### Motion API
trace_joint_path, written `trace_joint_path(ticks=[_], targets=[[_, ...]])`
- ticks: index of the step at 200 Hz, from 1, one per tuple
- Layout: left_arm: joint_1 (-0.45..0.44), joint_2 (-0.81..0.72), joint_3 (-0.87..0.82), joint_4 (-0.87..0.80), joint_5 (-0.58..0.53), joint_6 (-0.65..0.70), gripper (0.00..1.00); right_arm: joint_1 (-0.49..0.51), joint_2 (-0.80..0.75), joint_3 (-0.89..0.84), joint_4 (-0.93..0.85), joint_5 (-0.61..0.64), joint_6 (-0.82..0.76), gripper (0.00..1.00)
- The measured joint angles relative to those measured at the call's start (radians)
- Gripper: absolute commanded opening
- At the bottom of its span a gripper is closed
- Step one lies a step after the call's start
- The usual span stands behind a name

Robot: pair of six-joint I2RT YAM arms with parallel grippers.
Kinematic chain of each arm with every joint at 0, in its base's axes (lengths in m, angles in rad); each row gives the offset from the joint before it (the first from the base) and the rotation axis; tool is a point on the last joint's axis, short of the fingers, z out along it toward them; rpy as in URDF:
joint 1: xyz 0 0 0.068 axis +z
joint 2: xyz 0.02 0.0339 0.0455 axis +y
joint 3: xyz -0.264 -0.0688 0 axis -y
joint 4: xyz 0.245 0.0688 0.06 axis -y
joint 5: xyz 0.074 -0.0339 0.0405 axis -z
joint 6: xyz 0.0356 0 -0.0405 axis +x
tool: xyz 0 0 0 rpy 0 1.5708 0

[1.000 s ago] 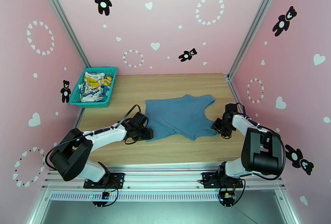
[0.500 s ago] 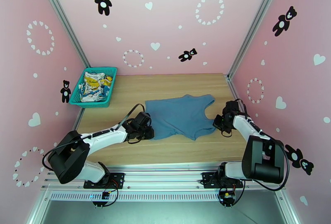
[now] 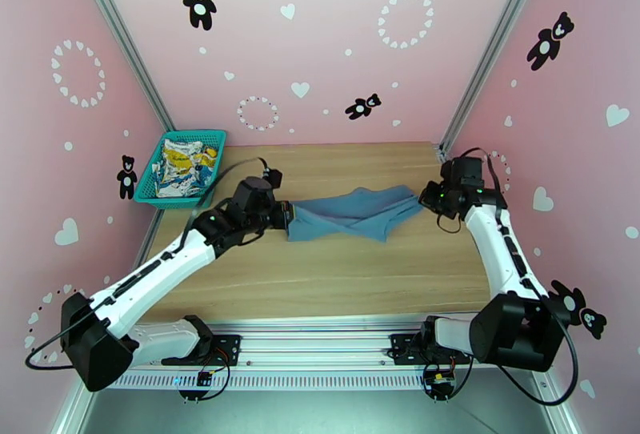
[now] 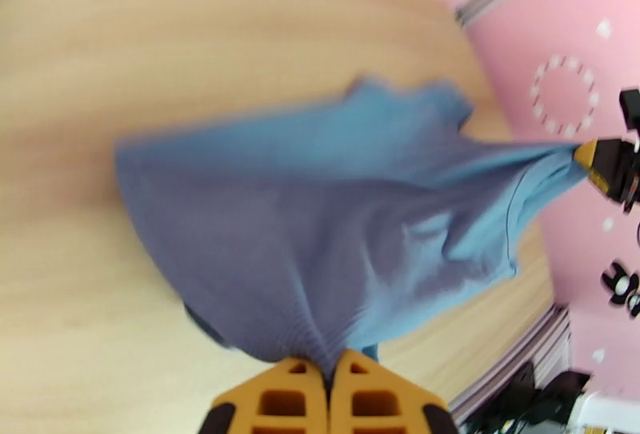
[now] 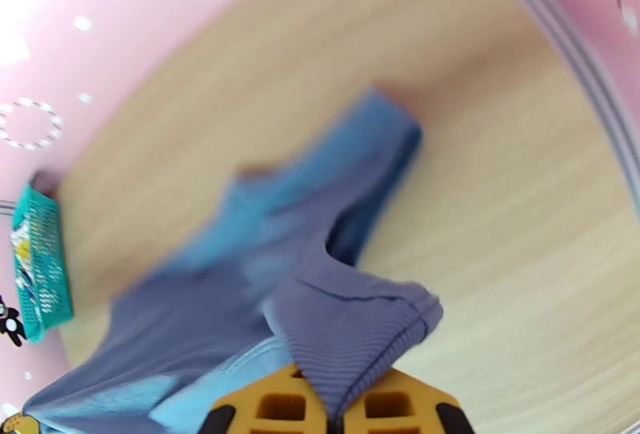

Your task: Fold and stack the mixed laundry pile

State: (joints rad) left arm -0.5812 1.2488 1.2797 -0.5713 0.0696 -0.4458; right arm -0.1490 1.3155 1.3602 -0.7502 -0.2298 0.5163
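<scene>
- Left tool (image 3: 282,214): clamped on one end of the plain dusty-blue sleeveless tank top (image 3: 352,215). In the left wrist view the two orange fingers (image 4: 280,399) sit pressed together, with ribbed blue fabric pinched right in the seam between them.
- Right tool (image 3: 428,197): same deal on the other end. The right wrist view shows its orange fingers (image 5: 400,411) closed, with a folded hem of the tank top bulging out over the tips.
- So the tank top is strung between the two tools across the middle of the light wooden tabletop (image 3: 344,283). It's pulled into a narrow, crossed-over band rather than lying flat.
- In the left wrist view the cloth fans out from the grip and narrows again towards the far tool, with its dark underside showing at its near edge. Can't tell whether the far part touches the tabletop. Both wrist shots are pretty blurry.
- Teal plastic mesh basket (image 3: 178,202): sits at the far left corner of the tabletop against the pink wall, well apart from the tank top.
- Inside the basket is a crumpled white cloth with yellow-and-blue print (image 3: 182,165), taking up most of it.
</scene>
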Motion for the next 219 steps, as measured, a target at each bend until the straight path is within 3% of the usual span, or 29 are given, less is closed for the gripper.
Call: trace_joint_path(ticks=[46,98,163,190,219], targets=[[0.055,-0.016,0.378,-0.108,0.006,0.192,0.00,0.001,-0.047,0.311,-0.053,-0.005,0.008,0.00],[0.054,-0.210,0.414,-0.218,0.110,0.312,0.00,0.002,-0.230,0.379,-0.135,-0.003,0.007,0.00],[0.048,-0.309,0.616,-0.393,0.132,0.277,0.00,0.004,-0.356,0.606,-0.315,-0.010,-0.005,0.00],[0.048,-0.242,0.629,-0.449,0.070,0.273,0.00,0.004,-0.364,0.584,-0.338,-0.019,-0.005,0.00],[0.113,-0.053,0.519,-0.410,0.065,0.269,0.00,0.009,-0.283,0.390,-0.313,-0.062,-0.008,0.00]])
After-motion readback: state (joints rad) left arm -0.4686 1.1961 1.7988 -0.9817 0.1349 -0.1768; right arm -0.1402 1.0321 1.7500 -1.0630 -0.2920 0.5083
